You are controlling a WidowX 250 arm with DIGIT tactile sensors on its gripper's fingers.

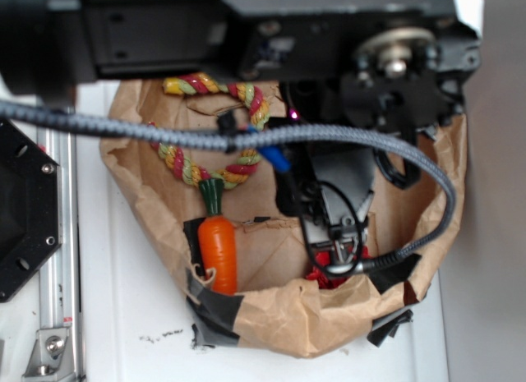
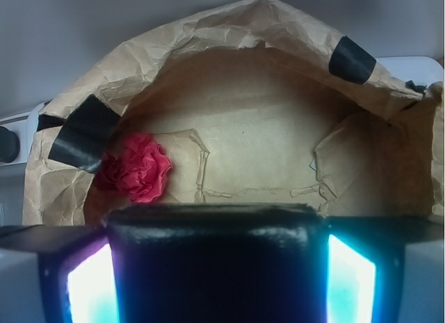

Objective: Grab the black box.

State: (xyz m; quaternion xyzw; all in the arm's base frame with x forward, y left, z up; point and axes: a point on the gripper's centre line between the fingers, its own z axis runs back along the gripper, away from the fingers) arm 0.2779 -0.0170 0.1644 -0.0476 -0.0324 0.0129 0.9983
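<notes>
The black box [image 2: 215,267] is glossy with rounded edges and fills the bottom middle of the wrist view. It sits between my two glowing finger pads [image 2: 87,285], which press against its left and right sides. My gripper [image 2: 219,236] is shut on it, held above the floor of the brown paper bag [image 2: 257,139]. In the exterior view my gripper [image 1: 339,249] reaches down into the right side of the bag, and the arm and cables hide the box there.
A crumpled red thing [image 2: 139,169] lies on the bag floor at left in the wrist view. A toy carrot [image 1: 219,250] and a coloured rope ring [image 1: 215,131] lie in the bag's left part. Black tape strips [image 2: 80,132] patch the bag wall. A black hexagonal plate [image 1: 20,209] sits at far left.
</notes>
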